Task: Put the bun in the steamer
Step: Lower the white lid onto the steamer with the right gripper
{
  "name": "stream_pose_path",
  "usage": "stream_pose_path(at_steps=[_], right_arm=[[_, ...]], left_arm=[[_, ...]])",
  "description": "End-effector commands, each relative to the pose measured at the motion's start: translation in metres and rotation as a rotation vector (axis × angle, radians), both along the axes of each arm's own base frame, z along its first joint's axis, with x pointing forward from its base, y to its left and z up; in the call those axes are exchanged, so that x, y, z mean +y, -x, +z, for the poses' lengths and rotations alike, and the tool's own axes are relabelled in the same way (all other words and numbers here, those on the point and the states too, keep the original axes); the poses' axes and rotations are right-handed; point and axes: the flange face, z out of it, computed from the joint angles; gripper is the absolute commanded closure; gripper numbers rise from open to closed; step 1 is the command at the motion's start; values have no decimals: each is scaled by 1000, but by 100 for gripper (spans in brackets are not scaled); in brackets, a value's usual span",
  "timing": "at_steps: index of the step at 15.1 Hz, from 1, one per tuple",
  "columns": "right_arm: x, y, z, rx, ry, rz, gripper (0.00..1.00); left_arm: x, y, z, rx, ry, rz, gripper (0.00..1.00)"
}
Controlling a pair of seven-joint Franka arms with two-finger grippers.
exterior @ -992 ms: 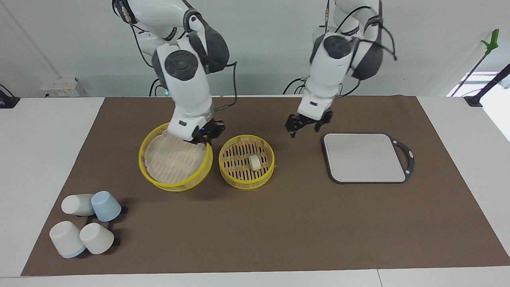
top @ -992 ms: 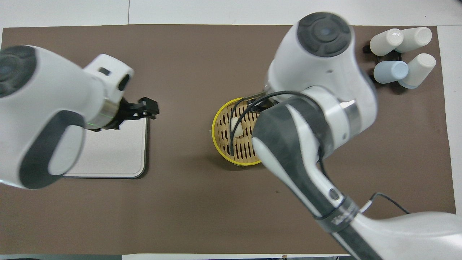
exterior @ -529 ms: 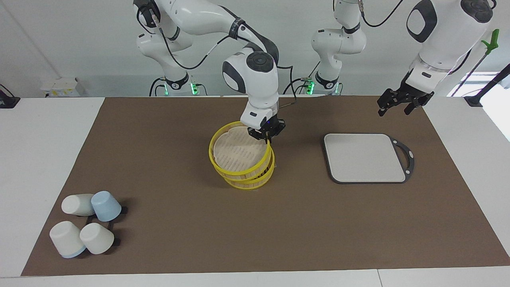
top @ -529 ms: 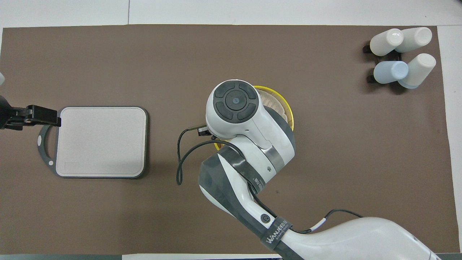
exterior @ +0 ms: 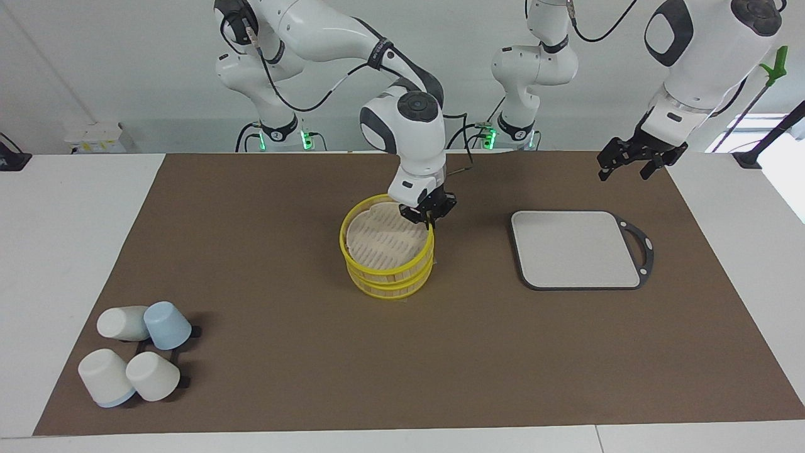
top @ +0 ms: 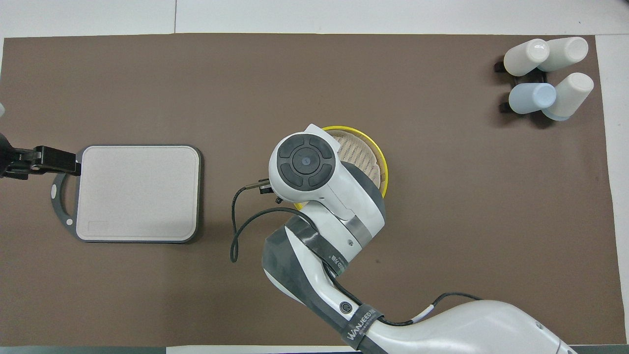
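Currently the right end effector is closed on the rim of the lid, at the edge nearest the cutting board, and the lid sits on top of the steamer in the middle of the worktop. From the facing view the lid appears seated or very nearly seated on the basket; whether it rests fully flat cannot be told. The bun is not visible in either view; it is judged to lie inside the steamer, under the lid. In the overhead view the right arm covers most of the steamer, and only a crescent of yellow rim and slats shows.

Handling notes. The bun is judged to be soft and light, so it would deform under a firm pinch and is best taken across its sides with a gentle grip. The lid is judged to be light and fairly stiff, a thin hoop with a slatted panel; the rim is the practical place to hold it, as is done now.

The left end effector waits in the air over the brown mat, toward the left arm's end of the worktop, with its fingers spread and nothing between them. The grey cutting board carries nothing. Four cups lie tipped in a cluster toward the right arm's end, farther from the robots; their contents cannot be seen.
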Motion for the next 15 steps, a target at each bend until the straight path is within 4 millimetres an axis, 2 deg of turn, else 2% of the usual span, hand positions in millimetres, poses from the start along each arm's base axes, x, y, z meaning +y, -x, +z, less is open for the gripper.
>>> stream_pose_path(at_steps=[1,8,10,11,12,14,15], right_arm=[[6,5,-3,-24,-43,-19,100],[2,9,-27,-80,-96,-25,100],[3,10,-27,-76,-92,-23,68],[3,10,-26,-74,-89,-23,58],[2,9,-25,-72,-87,-25,39],[2,10,-24,-62,-79,-25,30],[2,10,-24,-59,-74,-22,28]], left_arm=[[4,-8,14,15,-23,-15,0],[1,-11,12,36,-27,-40,0],[2,-11,16,33,-24,-37,0],[1,-10,23,35,-25,-39,0],[1,-10,27,52,-27,-39,0],[0,-10,42,54,-30,-40,0],[0,-10,43,51,-29,-39,0]])
